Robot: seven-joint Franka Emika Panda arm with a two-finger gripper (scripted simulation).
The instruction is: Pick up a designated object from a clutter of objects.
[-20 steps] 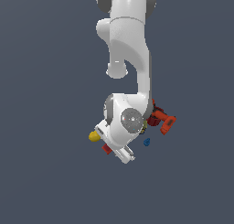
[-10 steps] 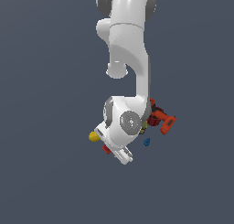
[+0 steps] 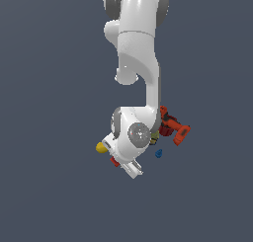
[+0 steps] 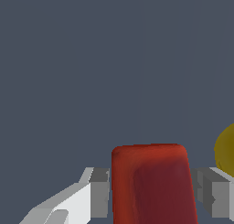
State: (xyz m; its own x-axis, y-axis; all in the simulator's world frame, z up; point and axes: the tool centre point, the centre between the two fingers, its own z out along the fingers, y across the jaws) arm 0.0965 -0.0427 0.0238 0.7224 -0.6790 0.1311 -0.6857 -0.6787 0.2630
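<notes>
My arm reached low over clutter; gripper (image 4: 151, 191) straddled small red drill (image 4: 153, 184), matte blocky body; grip unclear.

The white Panda arm (image 3: 141, 63) reached straight down from the top of the exterior view, its forearm near vertical and its wrist bent low toward that view's left. The white gripper (image 4: 151, 191) sat close to the surface. In the wrist view its grey fingers (image 4: 99, 193) stood apart on either side of a red block, with small gaps showing.
</notes>
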